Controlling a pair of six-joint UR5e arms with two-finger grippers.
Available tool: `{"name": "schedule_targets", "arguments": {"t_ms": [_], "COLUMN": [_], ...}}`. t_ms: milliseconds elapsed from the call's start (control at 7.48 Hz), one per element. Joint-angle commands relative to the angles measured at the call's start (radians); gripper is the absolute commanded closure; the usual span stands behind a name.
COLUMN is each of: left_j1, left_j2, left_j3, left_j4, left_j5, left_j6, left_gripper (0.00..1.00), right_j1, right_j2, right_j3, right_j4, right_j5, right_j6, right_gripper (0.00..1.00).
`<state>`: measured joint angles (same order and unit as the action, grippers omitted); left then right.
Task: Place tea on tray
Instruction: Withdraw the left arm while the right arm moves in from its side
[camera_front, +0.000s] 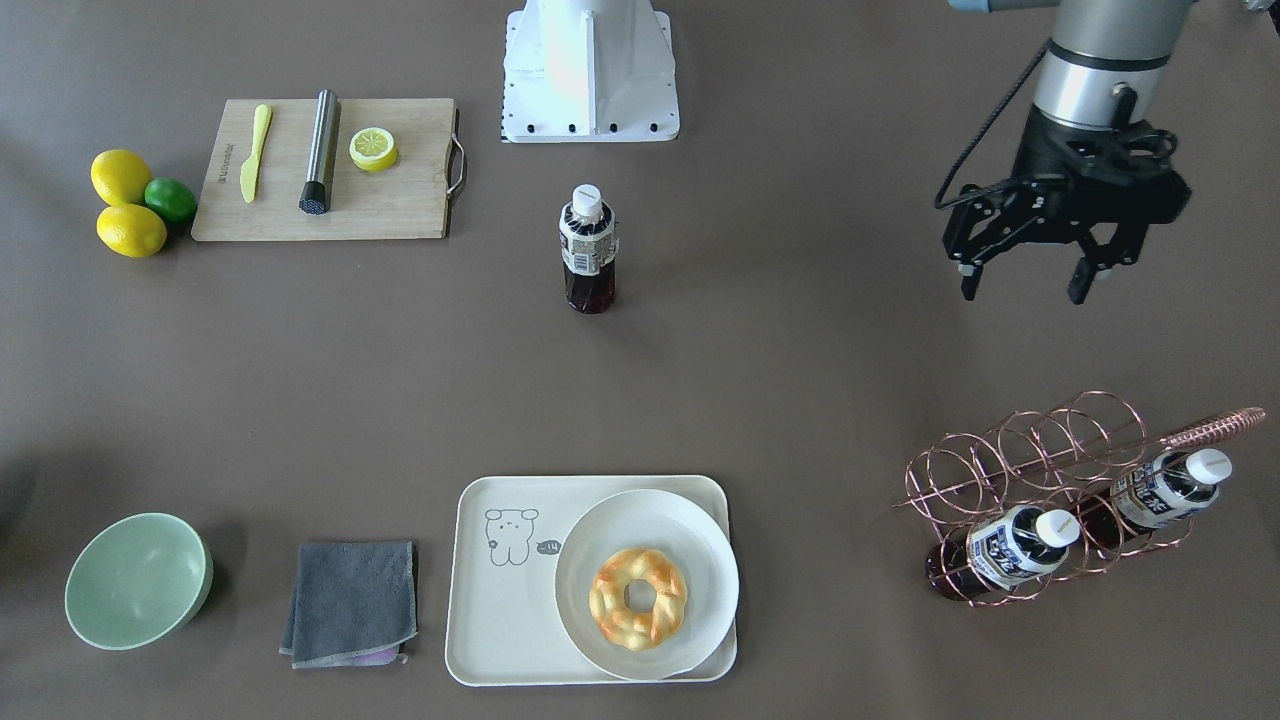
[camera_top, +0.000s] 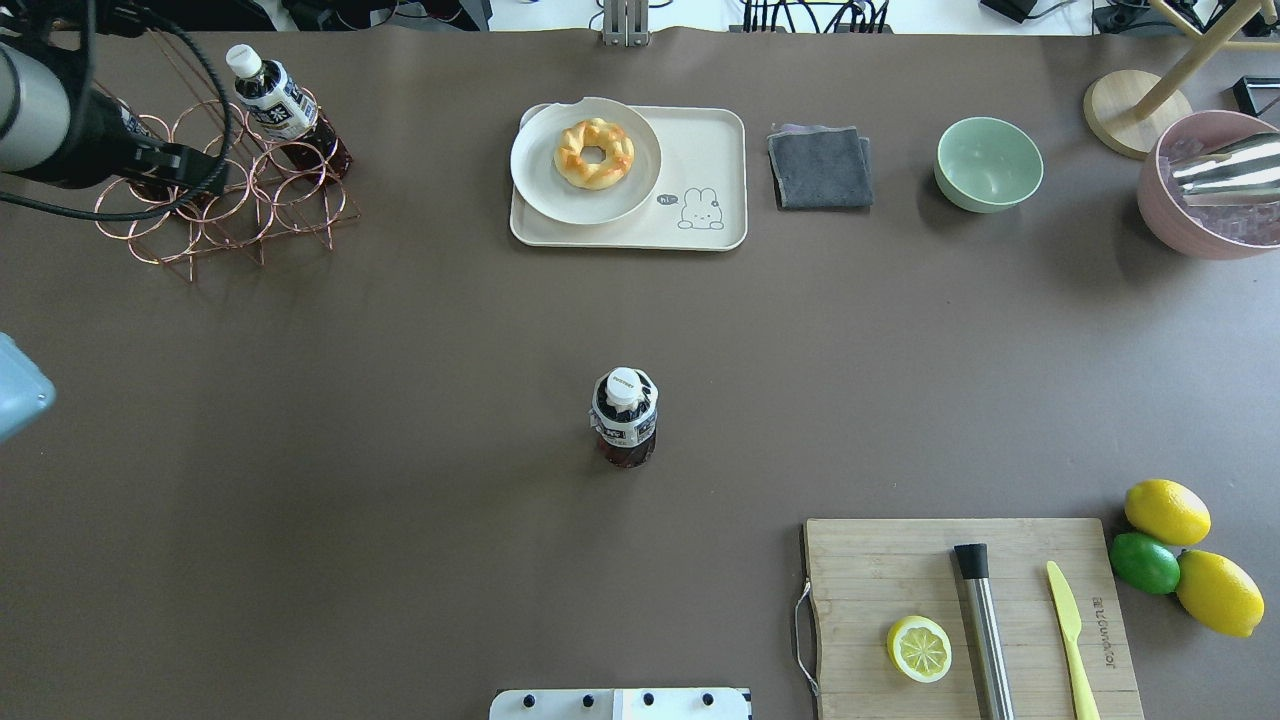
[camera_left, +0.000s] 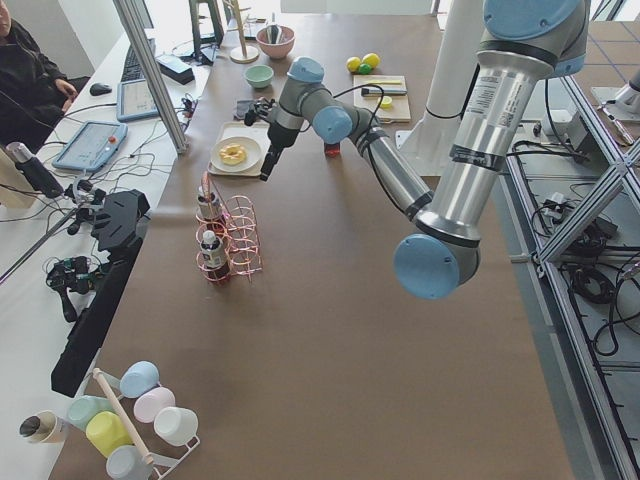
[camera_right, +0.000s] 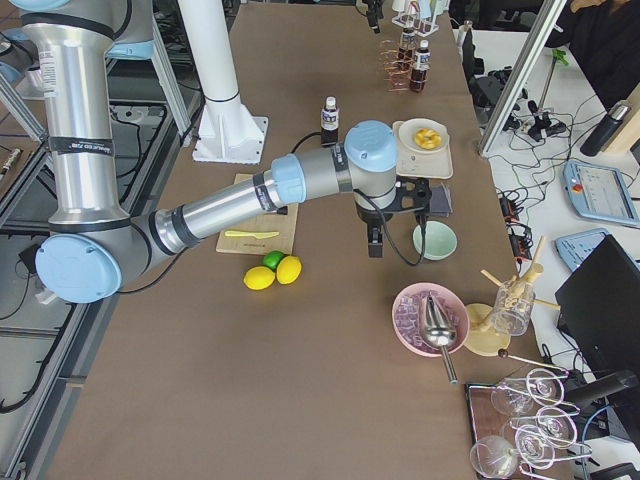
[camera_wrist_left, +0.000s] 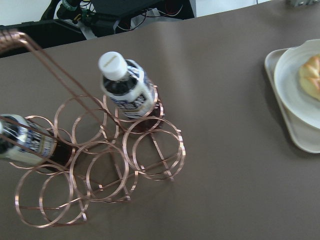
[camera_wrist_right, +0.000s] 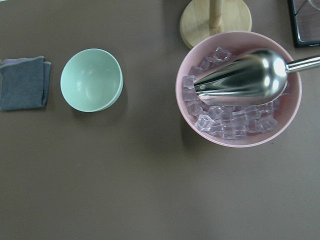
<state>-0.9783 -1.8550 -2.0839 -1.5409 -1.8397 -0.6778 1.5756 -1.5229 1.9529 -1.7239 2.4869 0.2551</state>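
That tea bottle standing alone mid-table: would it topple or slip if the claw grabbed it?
The tea bottle stands tall on a narrow base, so a nudge would probably tip it. It seems full, so likely heavy for its size. Its smooth plastic might slip.

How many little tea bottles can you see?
3. A lone bottle stands mid-table; a second bottle and a third bottle sit in the copper rack. None seem hidden.
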Motion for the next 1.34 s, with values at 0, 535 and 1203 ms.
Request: {"name": "schedule_targets", "arguments": {"t_ms": [0, 535, 1203], "left_j1": [-0.289, -0.571, -0.752], "left_j2": [0.183, 0.194, 0.218], "left_j3": [0.155, 0.480, 0.536], "left_j4": [-0.207, -0.285, -0.240], "left_j5": [-0.287, -0.486, -0.687], "left_j6": [0.201, 0.468, 0.492], "left_gripper": [0.02, 0.02, 0.02], "right_j1": [-0.119, -0.357, -0.578], "right_j2": [0.094, 0.320, 0.438], "right_j3": [0.052, 0.063, 0.084], "right_j4": [0.000, 0.000, -0.002], "right_j5": [-0.003, -0.123, -0.290], "right_j6": [0.192, 0.542, 0.757], "right_gripper": [0.00, 0.00, 0.00]}}
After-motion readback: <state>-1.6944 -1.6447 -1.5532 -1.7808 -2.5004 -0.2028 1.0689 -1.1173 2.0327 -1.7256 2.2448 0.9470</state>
